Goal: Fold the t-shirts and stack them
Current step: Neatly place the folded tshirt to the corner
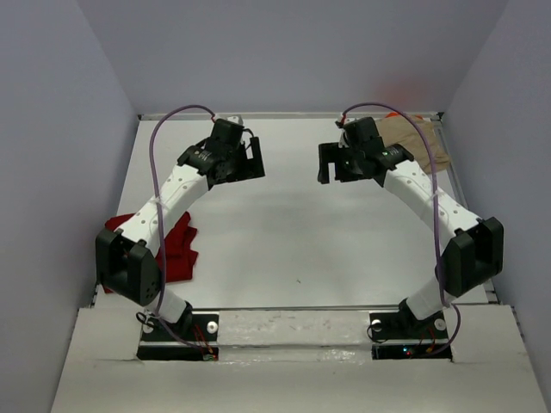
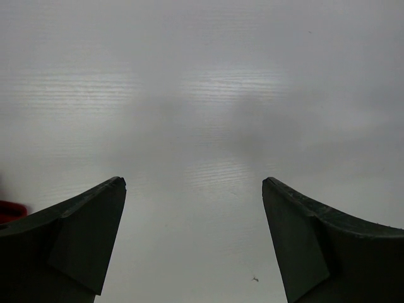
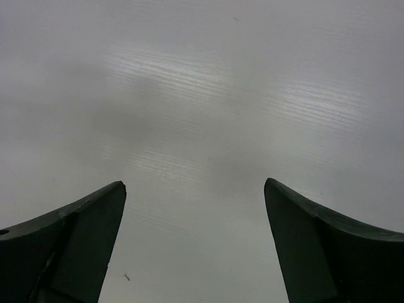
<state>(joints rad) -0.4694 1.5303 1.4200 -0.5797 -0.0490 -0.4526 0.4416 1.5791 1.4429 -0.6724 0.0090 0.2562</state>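
Note:
A crumpled dark red t-shirt (image 1: 178, 247) lies at the table's left edge, partly hidden under my left arm; a sliver of it (image 2: 9, 210) shows at the left border of the left wrist view. A tan t-shirt (image 1: 424, 143) lies bunched at the back right corner, with a trace of orange fabric (image 1: 394, 113) behind it. My left gripper (image 1: 250, 161) (image 2: 194, 183) hovers open over bare table at the back left of centre. My right gripper (image 1: 334, 163) (image 3: 194, 184) also stands open over bare table, just left of the tan shirt. Neither holds anything.
Grey walls enclose the white table (image 1: 293, 232) at the back and on both sides. A raised rail (image 1: 461, 185) runs along the table's right edge. Purple cables loop over both arms. Both arm bases are bolted at the near edge.

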